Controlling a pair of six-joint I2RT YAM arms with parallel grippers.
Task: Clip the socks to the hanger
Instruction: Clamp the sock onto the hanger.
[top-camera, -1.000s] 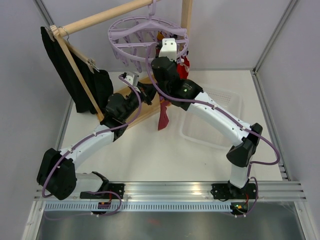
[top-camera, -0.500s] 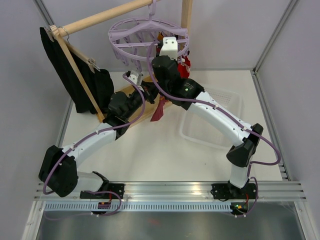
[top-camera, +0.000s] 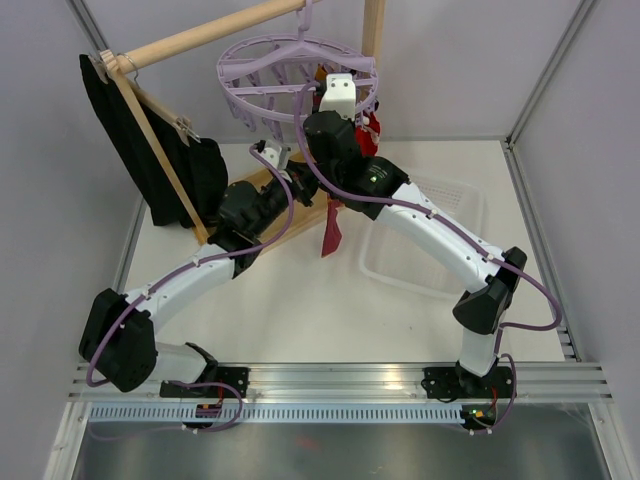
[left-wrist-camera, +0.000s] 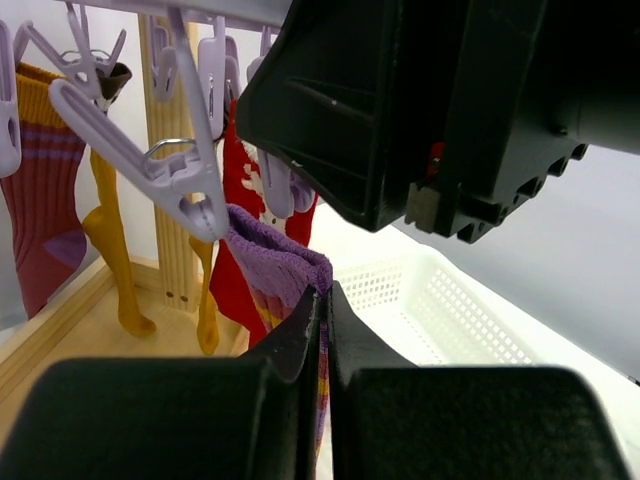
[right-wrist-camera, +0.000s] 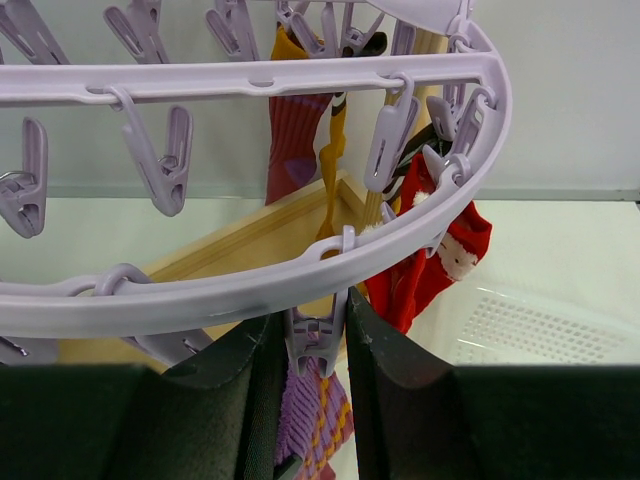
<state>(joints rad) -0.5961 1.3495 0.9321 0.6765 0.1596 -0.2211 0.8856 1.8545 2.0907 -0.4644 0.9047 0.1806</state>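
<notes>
The lavender hanger (top-camera: 290, 75) hangs from the wooden rail, and its ring (right-wrist-camera: 250, 290) fills the right wrist view. My right gripper (right-wrist-camera: 312, 318) is shut on one peg (right-wrist-camera: 318, 335) under the ring, a finger pressing each side. Just below that peg is the top of a purple sock with yellow stripes (right-wrist-camera: 310, 415). My left gripper (left-wrist-camera: 322, 295) is shut on this sock (left-wrist-camera: 275, 262), whose rest dangles (top-camera: 329, 232). Its cuff touches the tip of a peg (left-wrist-camera: 205, 215). A maroon sock (right-wrist-camera: 295, 150), a mustard sock (right-wrist-camera: 335, 165) and a red sock (right-wrist-camera: 440, 255) hang from other pegs.
A white perforated basket (top-camera: 440, 200) lies on the table to the right of the hanger. A large black garment (top-camera: 150, 150) hangs on a wooden hanger at the left. The wooden rack's rail (top-camera: 200, 35), post (top-camera: 373, 30) and base (top-camera: 290, 225) surround the hanger.
My left gripper has shifted a little right, closer under the hanger, and the dangling sock has swung left and back. My right arm has stayed on the peg.
</notes>
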